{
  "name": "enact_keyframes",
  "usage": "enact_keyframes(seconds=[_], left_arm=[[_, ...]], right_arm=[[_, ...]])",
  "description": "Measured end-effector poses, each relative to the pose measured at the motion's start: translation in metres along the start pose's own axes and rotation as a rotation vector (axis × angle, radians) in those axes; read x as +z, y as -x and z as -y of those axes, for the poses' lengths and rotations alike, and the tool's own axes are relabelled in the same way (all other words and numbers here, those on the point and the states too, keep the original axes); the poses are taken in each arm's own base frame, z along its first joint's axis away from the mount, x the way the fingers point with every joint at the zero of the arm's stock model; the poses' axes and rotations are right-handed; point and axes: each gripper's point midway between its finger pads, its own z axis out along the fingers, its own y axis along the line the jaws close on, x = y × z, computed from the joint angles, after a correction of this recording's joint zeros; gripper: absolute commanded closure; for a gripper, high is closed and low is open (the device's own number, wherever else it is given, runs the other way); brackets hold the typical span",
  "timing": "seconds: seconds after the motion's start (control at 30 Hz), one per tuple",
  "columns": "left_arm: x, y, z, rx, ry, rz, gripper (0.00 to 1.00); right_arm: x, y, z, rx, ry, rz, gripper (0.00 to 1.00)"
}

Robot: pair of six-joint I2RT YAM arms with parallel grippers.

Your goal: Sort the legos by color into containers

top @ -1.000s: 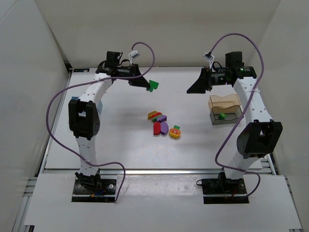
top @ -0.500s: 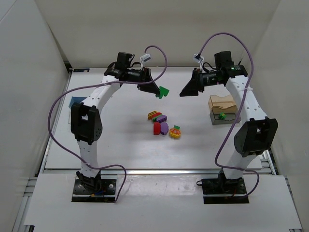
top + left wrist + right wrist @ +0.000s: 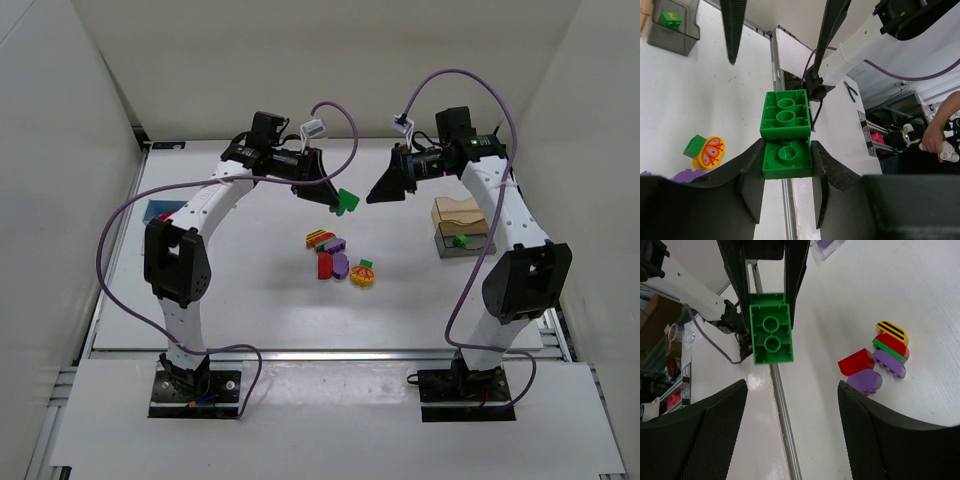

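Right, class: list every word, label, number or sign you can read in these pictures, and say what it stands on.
No text can be read in any view.
The left cable tag, white: too small to read.
The right cable tag, white: too small to read.
The green lego: no lettering shows.

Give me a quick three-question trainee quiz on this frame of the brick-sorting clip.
1. True or false: the left jaws are shut on a green brick.
2. Which box already holds a green piece? A) the dark clear box B) the tan box C) the blue box
3. Fill in: the right jaws stand ____, holding nothing.
Key: 1 true; 2 A; 3 open.
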Motion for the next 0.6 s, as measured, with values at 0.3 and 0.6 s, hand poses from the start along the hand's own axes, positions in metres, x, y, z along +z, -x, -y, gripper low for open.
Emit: enact_keyframes(seconds=[0.3,0.6], left_arm=[[0.015,-0.013,0.010,0.021,-0.007,-0.040,0.88],[0.015,-0.016,0.005,0.030,0.018,-0.046,0.88]], right_arm=[[0.016,-0.001,-0.014,-0.018,0.040,-0.030,0.24],[0.039,-0.013,-0.034,-0.060,0.097,-0.088,0.31]])
